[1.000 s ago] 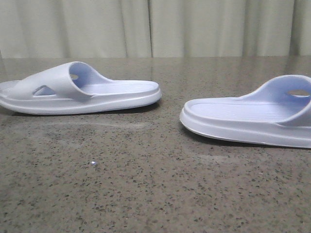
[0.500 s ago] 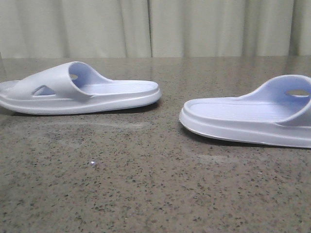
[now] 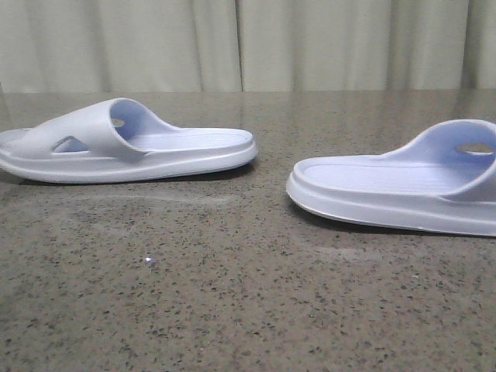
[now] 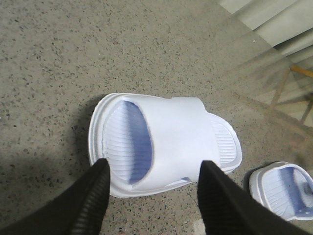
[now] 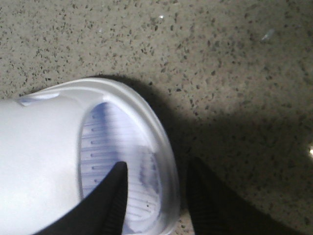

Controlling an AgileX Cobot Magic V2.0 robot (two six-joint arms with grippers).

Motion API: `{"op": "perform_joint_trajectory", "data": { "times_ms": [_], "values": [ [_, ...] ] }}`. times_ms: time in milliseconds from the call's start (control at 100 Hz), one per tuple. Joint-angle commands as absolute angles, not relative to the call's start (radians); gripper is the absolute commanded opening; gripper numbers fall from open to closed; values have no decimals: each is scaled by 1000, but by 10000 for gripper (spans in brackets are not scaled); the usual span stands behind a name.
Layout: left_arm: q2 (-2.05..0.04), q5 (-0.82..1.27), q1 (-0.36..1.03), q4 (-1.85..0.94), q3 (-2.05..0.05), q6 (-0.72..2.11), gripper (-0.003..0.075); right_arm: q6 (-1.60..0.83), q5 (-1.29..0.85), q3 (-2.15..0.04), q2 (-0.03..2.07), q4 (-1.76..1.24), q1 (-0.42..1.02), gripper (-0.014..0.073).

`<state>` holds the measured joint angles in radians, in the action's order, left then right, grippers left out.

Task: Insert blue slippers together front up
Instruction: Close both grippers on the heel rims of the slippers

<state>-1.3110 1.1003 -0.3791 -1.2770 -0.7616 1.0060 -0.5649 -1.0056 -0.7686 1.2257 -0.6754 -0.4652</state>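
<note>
Two pale lavender-blue slippers lie sole-down on the speckled table. In the front view the left slipper has its strap at the left, and the right slipper has its strap at the right edge. No gripper shows in that view. My left gripper is open and hovers above the left slipper, its fingers spread across the strap. My right gripper is open astride the end rim of the right slipper. One finger is over the ribbed footbed and the other is outside the sole.
The speckled grey stone table runs back to pale curtains. The right slipper also shows in the left wrist view, near the table's edge, with a wooden frame beyond it.
</note>
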Motion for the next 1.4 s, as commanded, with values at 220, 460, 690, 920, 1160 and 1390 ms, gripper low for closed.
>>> {"op": "perform_joint_trajectory", "data": {
  "times_ms": [220, 460, 690, 920, 1160, 1390],
  "values": [
    [-1293, 1126, -380, -1341, -790, 1018, 358, -597, -1033, -800, 1245, -741, -472, 237],
    [-1293, 1126, -380, -1339, -790, 1018, 358, -638, -1062, -800, 1254, -786, -472, 224],
    [-1293, 1126, -380, -1339, -790, 1018, 358, -638, -1068, -800, 1256, -769, -472, 13],
    [-1293, 1126, -380, -1339, -790, 1018, 358, -634, -1058, -800, 1256, -774, -472, -107],
    [-1331, 1106, -380, -1339, -790, 1018, 358, -634, -1038, -800, 1252, -797, -472, -107],
    [-1459, 1181, -380, -1347, -824, 1018, 358, -634, -1034, -800, 1252, -804, -472, -107]
  ]
}}
